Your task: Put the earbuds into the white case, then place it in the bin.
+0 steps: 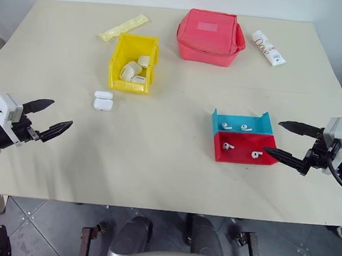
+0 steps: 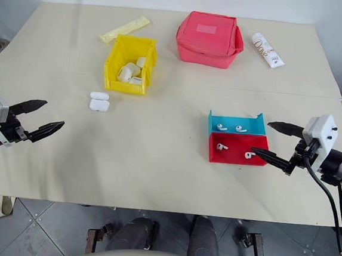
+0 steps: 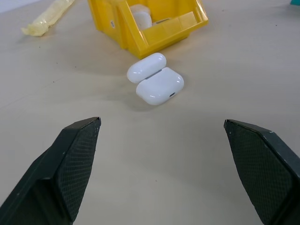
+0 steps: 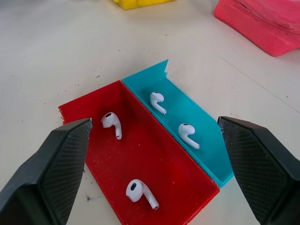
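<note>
A wide cream table [image 1: 156,162] is seen from above, with grey floor tiles below its near edge and a pale wall behind its far edge. The bin [image 1: 133,62] stands on the left half, towards the back, and several white cases are piled inside it; their exact number cannot be made out. The white case [image 1: 103,100] lies on the bare tabletop just in front of the bin's low lip, with its lid swung open; whether anything sits in it cannot be told. The earbuds [image 4: 140,190] are spread over two trays set side by side on the right half: two in the red tray [image 1: 245,148] and two in the teal tray [image 1: 241,123] behind it. A red pouch [image 1: 209,37], a white tube [image 1: 268,48] and a yellow packet [image 1: 124,27] are placed along the far side. The left gripper [image 1: 47,117] is held above the near left table edge, fingers spread and empty; the right gripper [image 1: 288,140] is held just right of the trays, likewise spread and empty. A broad stretch of bare surface is left between case and trays.
</note>
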You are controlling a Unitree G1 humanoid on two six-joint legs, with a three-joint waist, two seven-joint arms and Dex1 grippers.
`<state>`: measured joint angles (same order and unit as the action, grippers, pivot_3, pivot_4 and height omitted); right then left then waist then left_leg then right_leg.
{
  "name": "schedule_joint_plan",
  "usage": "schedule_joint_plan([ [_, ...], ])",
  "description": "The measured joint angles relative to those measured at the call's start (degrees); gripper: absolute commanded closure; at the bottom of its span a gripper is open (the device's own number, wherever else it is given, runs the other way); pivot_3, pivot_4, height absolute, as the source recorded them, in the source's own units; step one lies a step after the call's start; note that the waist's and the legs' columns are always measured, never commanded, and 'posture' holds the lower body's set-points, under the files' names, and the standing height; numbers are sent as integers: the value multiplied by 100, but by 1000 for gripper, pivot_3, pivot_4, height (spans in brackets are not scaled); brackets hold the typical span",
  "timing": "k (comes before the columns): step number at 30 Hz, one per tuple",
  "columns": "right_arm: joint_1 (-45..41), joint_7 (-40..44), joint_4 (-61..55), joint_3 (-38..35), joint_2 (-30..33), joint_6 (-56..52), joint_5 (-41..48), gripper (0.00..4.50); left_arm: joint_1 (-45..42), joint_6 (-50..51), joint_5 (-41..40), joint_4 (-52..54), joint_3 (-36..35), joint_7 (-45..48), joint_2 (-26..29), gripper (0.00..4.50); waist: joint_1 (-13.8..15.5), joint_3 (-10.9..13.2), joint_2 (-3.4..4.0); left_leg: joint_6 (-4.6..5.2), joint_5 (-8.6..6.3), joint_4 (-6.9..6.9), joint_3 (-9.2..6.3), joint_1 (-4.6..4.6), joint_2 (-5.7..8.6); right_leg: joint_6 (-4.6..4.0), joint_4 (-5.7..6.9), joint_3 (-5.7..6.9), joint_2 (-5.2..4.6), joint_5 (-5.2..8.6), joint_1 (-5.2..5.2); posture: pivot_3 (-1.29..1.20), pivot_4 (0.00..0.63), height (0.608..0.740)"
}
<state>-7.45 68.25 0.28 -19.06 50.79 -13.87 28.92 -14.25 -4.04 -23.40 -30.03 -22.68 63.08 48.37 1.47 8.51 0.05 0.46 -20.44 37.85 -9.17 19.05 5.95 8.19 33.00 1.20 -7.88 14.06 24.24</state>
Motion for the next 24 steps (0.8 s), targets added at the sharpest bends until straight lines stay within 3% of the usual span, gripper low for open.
schedule_joint_plan([
  [11,-357,-23,-4,100,-3,-4,6,0,208,187,-133,556,-158,-380,-35,16,-13,-2,-3,-10,-12,-2,26,1,-29,-3,-2,-20,27,-5,13,0,150,740],
  [18,-956,188,441,502,-25,4,-49,0,1959,795,-413,1543,-1053,-481,-31,16,-129,-1,-5,-16,-27,-18,58,-13,-64,-21,-9,-26,46,0,19,0,150,740],
  [24,-1728,549,1018,992,-168,99,-183,0,2852,964,-450,2152,-1573,-632,-160,16,-106,0,-5,-11,-31,-18,66,-15,-62,-23,-16,-30,43,0,17,0,150,740],
])
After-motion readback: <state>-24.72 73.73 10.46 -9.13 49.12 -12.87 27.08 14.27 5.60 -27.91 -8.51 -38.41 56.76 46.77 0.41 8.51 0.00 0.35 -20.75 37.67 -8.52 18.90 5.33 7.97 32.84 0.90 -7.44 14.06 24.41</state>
